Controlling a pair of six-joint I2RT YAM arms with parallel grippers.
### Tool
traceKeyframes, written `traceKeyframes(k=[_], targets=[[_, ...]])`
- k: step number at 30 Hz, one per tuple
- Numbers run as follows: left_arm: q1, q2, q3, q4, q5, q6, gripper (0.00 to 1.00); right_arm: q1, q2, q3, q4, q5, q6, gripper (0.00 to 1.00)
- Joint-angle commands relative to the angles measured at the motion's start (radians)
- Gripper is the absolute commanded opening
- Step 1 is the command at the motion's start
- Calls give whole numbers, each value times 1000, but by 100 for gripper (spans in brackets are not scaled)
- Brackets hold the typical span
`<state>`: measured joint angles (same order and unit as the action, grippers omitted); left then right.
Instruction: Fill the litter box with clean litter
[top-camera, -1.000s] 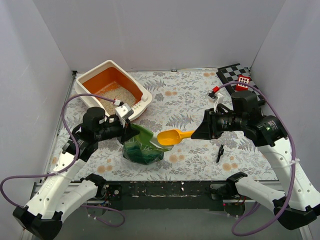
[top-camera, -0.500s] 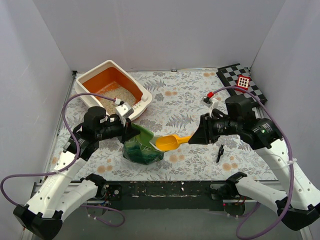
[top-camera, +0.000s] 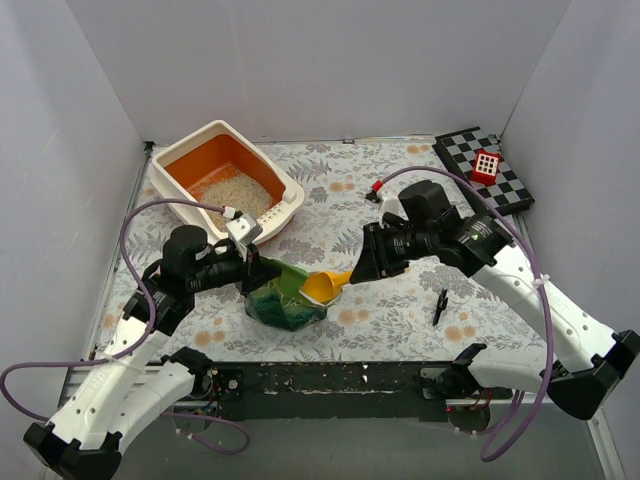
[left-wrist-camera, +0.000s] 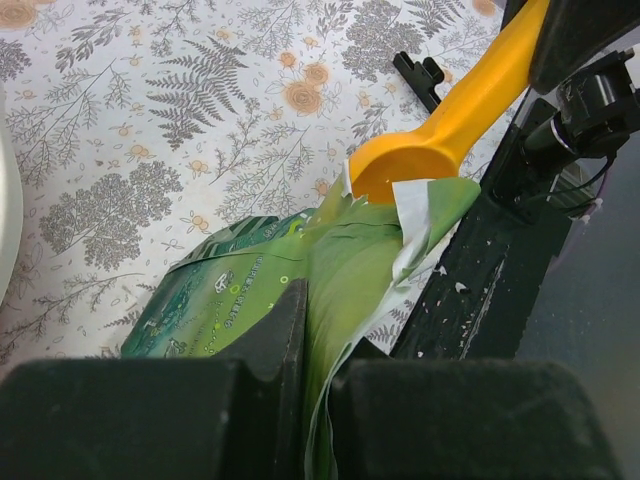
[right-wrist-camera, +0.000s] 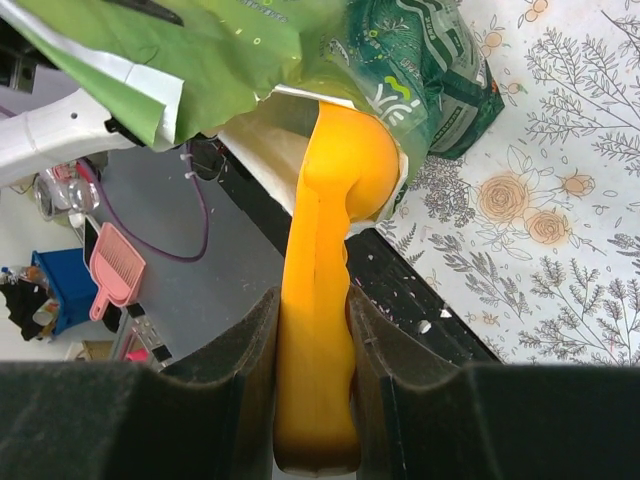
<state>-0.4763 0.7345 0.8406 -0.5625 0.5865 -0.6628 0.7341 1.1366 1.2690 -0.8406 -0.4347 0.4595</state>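
The right gripper (top-camera: 360, 268) is pinching the yellow scoop (top-camera: 325, 285) by its handle, and I am aiming its long axis leftward, bowl in the mouth of the green bag (top-camera: 285, 305), which the left gripper (top-camera: 250, 268) is clamping; the litter box (top-camera: 292, 192) with clean litter (top-camera: 236, 192) is sitting behind the bag, to its left.

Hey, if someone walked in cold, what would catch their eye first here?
The yellow-orange plastic scoop in the right gripper pokes into the glossy green bag, whose flap the left gripper pinches, front-centre. Back left sits the cream-rimmed orange litter box, pale litter granules in its basin.
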Motion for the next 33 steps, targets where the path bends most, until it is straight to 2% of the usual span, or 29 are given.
traceKeyframes(k=[1,12,13,20,28,33], targets=[[-12,-49,-35,36,-14,-75,0,14,72,69,-49,129,33,1],[-12,-101,-100,121,-155,-78,0,91,290,139,-106,194,39,1],[-12,-115,-127,159,-172,-78,0,94,354,100,-38,144,51,1],[-12,-158,-146,200,-160,-54,0,93,439,-65,280,-48,87,1],[-12,-167,-158,196,-172,-72,0,93,425,-238,710,-231,151,1],[-12,-159,-143,194,-171,-89,0,91,394,-348,1013,-324,252,1]])
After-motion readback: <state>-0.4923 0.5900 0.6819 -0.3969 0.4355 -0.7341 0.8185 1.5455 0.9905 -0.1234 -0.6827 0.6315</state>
